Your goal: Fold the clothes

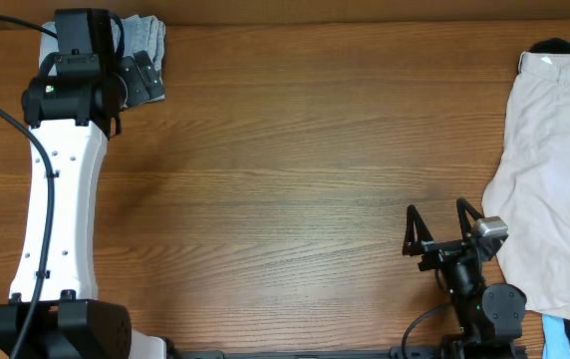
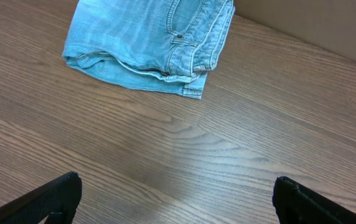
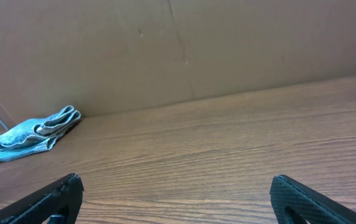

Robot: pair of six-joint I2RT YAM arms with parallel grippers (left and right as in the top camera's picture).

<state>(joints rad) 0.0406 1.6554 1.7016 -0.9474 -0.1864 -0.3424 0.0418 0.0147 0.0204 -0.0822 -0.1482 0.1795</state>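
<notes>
while the left tool (image 2: 178, 196) hangs wide apart, the folded denim shorts (image 2: 150, 40) lie just beyond it at the far left corner of the tabletop (image 1: 295, 150). the right tool (image 3: 178, 196) is spread apart too, near a cream garment (image 1: 554, 170).

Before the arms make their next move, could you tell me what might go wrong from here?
1. The denim shorts lie folded just ahead of the open left gripper; a low sweep could catch the layered edges and undo the fold.
2. The pale shirt lies rumpled right beside the open right gripper; a swing of that arm might snag or drag it.
</notes>
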